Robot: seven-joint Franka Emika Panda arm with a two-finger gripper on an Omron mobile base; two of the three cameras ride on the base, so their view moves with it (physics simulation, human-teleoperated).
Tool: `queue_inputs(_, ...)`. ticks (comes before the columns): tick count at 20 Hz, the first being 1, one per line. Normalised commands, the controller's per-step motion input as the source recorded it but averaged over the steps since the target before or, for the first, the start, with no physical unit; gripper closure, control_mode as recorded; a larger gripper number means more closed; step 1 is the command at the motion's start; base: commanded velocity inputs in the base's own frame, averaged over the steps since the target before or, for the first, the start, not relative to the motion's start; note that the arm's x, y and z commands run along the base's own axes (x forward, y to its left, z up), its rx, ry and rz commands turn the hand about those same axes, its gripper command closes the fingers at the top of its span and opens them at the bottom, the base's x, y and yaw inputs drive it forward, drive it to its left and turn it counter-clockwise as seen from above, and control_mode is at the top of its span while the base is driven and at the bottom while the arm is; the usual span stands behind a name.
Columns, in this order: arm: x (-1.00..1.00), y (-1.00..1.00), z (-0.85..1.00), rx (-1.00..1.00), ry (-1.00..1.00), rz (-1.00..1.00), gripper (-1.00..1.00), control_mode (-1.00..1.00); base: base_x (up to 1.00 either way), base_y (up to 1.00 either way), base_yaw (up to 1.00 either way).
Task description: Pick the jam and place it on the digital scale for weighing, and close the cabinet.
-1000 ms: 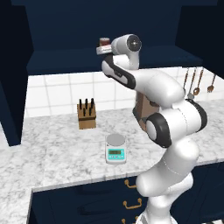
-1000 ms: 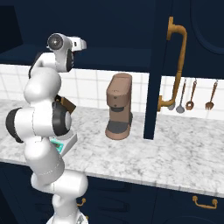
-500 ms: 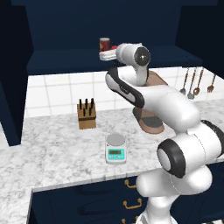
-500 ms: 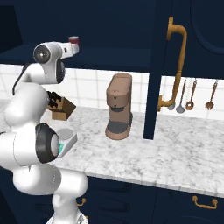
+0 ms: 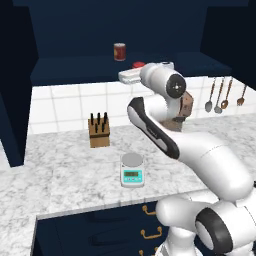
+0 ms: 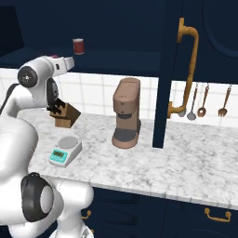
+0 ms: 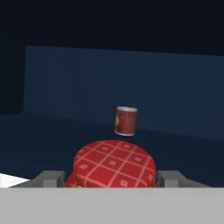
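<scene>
The first step is in hand: fetching the jam [image 7: 114, 164] out of the open cabinet [image 5: 75, 35]. In the hand view the jar's red checked top sits right at the bottom, between the two grey finger mounts, so the gripper [image 7: 114, 180] is closed on it, one finger to each side, though the tips are cut off by the lower edge. In the left base view the jam [image 5: 138, 65] shows as a small red spot held in the gripper, just behind the hand, with the taller red can [image 5: 119, 51] standing farther back on the cabinet shelf and well apart from it. The scale [image 5: 132, 170] waits on the counter [image 5: 60, 170] below, in front of the knife block [image 5: 98, 132], its plate bare. In the right base view the cabinet door [image 6: 186, 69] with its brass handle [image 6: 186, 69] stands swung out, beside the coffee machine [image 6: 126, 114]. My judgement is that the next move calls for carrying the held jar on out without brushing the can, then lowering it onto the plate. The door is not yet shut.
</scene>
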Motion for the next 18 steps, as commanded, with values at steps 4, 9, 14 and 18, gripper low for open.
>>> queue_inputs(4,-1.0,0.0,0.21,0.0,0.15,0.0,1.0,-1.0,0.0,0.0,0.0)
queue_inputs(9,-1.0,0.0,-0.03,0.0,0.02,0.0,1.0,-1.0,0.0,0.0,0.0)
queue_inputs(14,-0.69,-0.13,-0.35,0.0,0.07,0.13,1.0,-1.0,0.0,0.0,0.0)
queue_inputs(18,-0.09,-0.19,-0.51,0.0,0.27,0.35,1.0,-1.0,0.0,0.0,0.0)
